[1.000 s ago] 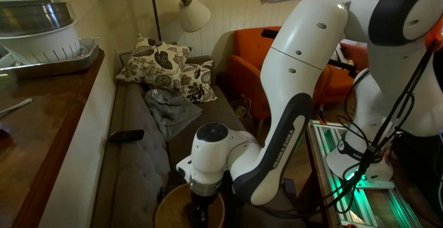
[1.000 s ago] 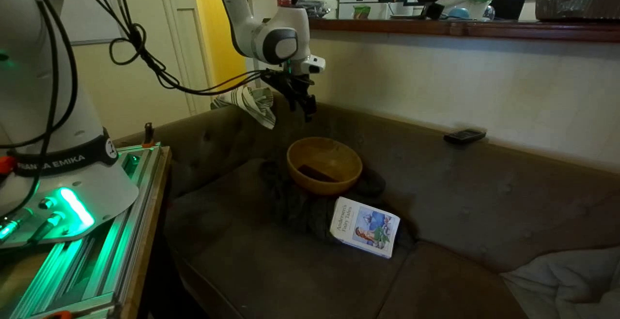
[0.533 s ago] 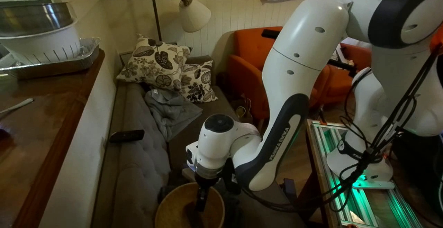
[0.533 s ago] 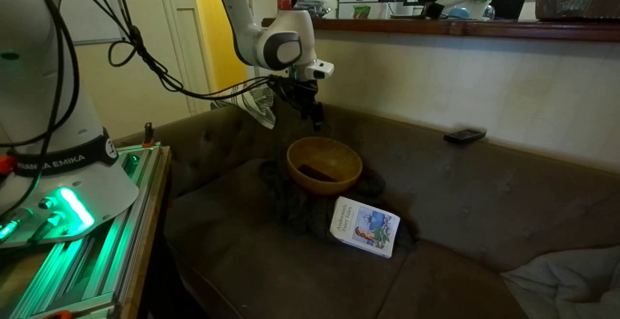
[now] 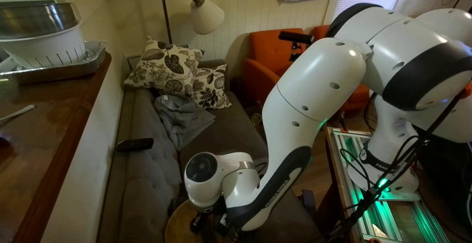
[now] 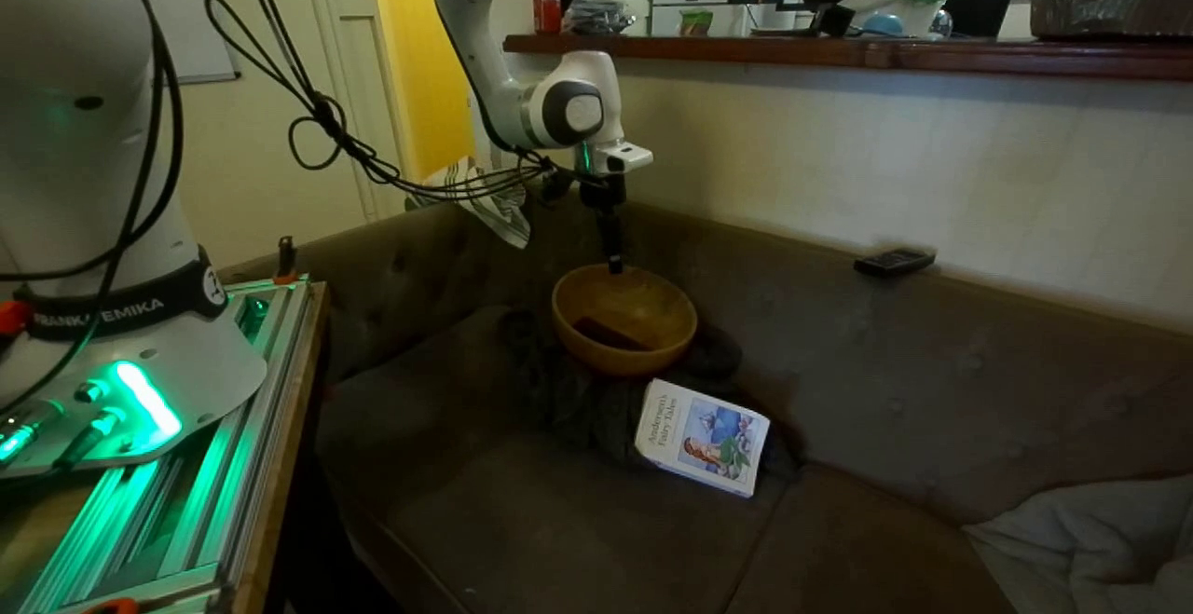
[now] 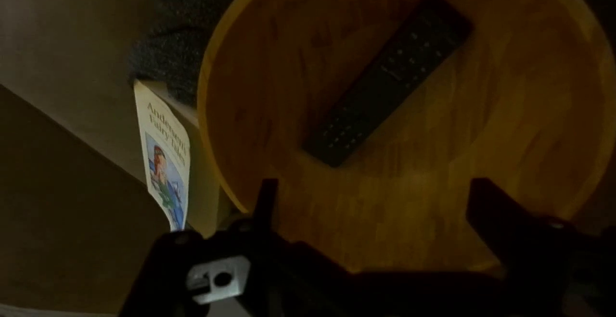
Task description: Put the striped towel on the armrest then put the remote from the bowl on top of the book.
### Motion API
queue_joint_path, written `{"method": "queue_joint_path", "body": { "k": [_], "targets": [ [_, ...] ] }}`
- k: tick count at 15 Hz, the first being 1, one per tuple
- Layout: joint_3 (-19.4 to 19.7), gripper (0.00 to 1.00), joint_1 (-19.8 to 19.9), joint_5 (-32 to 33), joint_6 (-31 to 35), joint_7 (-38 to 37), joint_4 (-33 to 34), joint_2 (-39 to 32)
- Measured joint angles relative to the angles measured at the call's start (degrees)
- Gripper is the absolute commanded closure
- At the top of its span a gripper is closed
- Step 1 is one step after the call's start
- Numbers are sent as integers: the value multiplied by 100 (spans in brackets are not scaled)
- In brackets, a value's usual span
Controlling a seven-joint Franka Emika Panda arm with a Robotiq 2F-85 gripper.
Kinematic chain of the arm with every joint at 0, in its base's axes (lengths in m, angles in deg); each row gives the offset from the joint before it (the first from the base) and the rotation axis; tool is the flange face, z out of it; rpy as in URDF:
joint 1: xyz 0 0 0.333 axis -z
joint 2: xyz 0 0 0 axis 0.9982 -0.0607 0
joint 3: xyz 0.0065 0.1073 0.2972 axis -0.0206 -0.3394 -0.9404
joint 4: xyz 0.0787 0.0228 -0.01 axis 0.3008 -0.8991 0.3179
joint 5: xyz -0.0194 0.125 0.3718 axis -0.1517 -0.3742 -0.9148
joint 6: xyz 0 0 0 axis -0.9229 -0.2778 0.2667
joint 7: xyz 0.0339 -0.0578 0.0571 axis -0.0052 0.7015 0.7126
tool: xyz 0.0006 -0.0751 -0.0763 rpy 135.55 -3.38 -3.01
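- You have the end effector (image 7: 374, 189) with its jaws spread wide, seen from the wrist against the bowl (image 7: 524, 129) at eight o'clock and between four and five.
- Your remote (image 7: 387, 79) lies inside that bowl, keys up, one end toward one o'clock, the other toward eight, apart from both jaws.
- In an exterior view, your white arm (image 6: 559, 106) comes in from eleven o'clock, and the end effector points down near the bowl's twelve o'clock rim (you cannot read the clearance).
- The bowl is wooden, mouth upward, on the sofa (image 6: 522, 521), with dark cloth (image 7: 185, 43) bunched beside it.
- The book (image 6: 704, 437) lies cover up, "Andersen's Fairy Tales" legible, just beside the bowl at five o'clock in an exterior view; you cannot confirm contact.
- The striped towel (image 6: 503, 218) is draped over the armrest (image 6: 391, 260), ten o'clock from the bowl, partly behind your cables (image 6: 333, 120).
- A dark handset (image 6: 895, 263) rests on the sofa's back ledge, in both exterior views, well apart from the bowl.
- You find patterned cushions (image 5: 169, 66) and a grey cloth (image 5: 182, 119) toward twelve o'clock in an exterior view.
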Motion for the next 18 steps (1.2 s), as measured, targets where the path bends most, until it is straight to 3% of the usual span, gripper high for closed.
{"method": "queue_joint_path", "body": {
  "k": [3, 8, 11, 18],
  "targets": [
    [-150, 0, 141, -50, -543, -681, 389, -486],
    [-679, 0, 965, -168, -939, -808, 710, -749],
    [-830, 0, 1098, -210, -808, -970, 710, -755],
    [-1011, 0, 1254, -345, -771, -2136, 891, -1049]
  ]
}}
